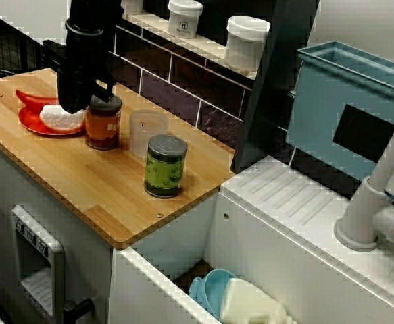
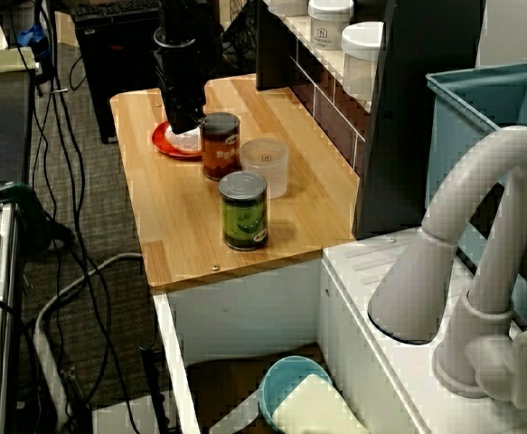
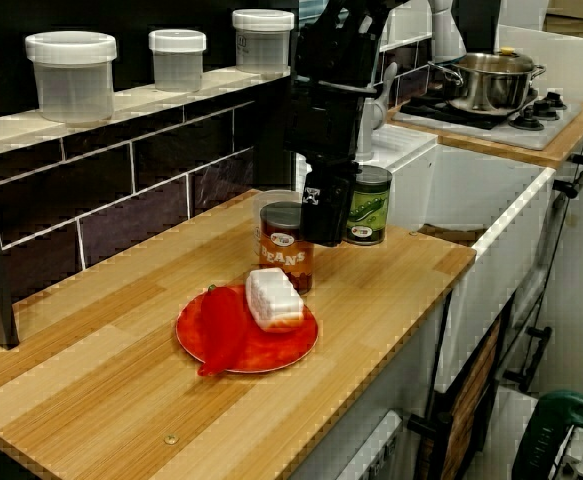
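The black gripper [image 3: 323, 222] is hanging low against the top of a beans can [image 3: 285, 252] on the wooden counter [image 3: 101, 400] — whether its jaws are apart or clamped on the can, none of the three views is showing. The can is standing upright just beside a red plate [image 3: 283, 346] carrying a red pepper [image 3: 221, 328] and a white block [image 3: 273, 298]. A translucent cup [image 1: 148, 131] is sitting just beside the can — a green can [image 1: 165, 166] is standing near, toward the counter's end.
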### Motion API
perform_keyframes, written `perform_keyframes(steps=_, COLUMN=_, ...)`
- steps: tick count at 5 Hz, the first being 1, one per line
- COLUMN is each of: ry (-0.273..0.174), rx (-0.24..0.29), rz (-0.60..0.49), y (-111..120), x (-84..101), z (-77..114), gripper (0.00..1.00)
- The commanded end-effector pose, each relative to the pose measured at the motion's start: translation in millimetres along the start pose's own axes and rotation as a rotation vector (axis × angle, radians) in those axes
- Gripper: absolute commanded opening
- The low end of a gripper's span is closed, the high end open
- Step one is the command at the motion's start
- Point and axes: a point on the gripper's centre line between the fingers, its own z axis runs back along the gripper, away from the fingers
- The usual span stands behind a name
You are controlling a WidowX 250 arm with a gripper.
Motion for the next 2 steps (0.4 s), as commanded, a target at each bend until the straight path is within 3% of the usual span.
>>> perform_keyframes(steps=1, ry=-0.034, rx=-0.030, rz=0.006, y=10.0, x=2.1, z=19.1, gripper=0.00)
perform_keyframes(steps=2, ry=-0.032, rx=-0.056, rz=-0.032, y=7.4, x=-7.0, z=25.0, gripper=0.00)
